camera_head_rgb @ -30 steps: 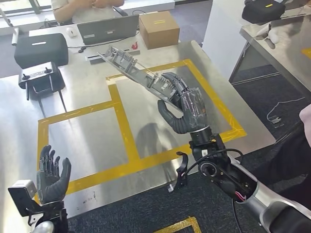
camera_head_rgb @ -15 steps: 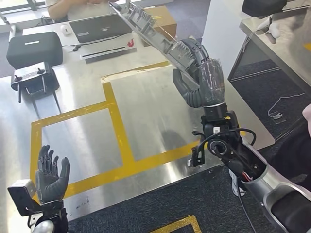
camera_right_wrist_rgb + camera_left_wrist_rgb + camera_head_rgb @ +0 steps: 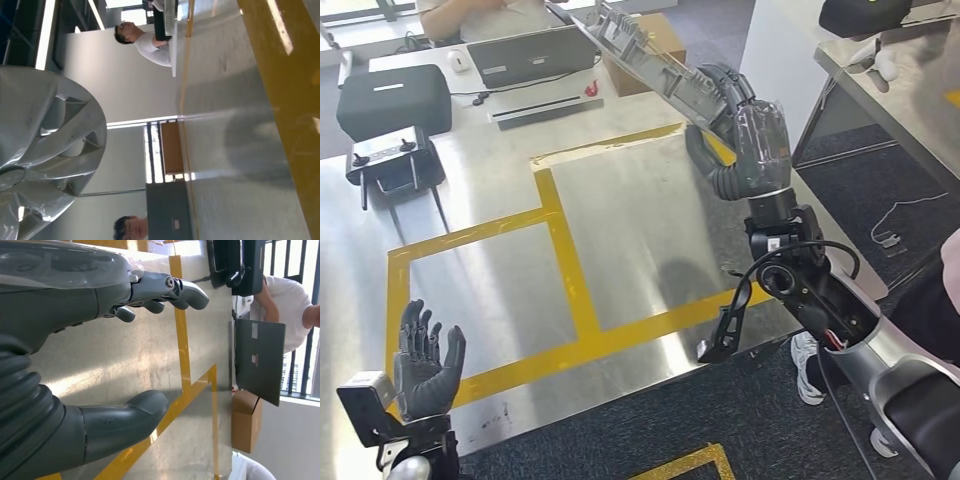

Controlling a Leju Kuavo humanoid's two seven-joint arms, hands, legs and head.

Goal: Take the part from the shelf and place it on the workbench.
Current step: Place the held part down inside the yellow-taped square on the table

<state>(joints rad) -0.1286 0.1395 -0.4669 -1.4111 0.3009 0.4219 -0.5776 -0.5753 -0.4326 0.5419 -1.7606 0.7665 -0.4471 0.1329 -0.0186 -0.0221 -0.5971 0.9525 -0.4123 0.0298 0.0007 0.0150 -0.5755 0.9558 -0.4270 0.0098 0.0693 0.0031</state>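
The right hand (image 3: 746, 140) rises from low over the steel workbench with yellow tape lines (image 3: 637, 230) and swings toward its far right side, carrying the round silver spoked wheel part (image 3: 652, 60) upward. The part's far end now reaches past the cardboard box (image 3: 663, 40), near the picture's top edge.

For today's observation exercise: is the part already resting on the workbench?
No, the right hand holds the part up above the workbench.
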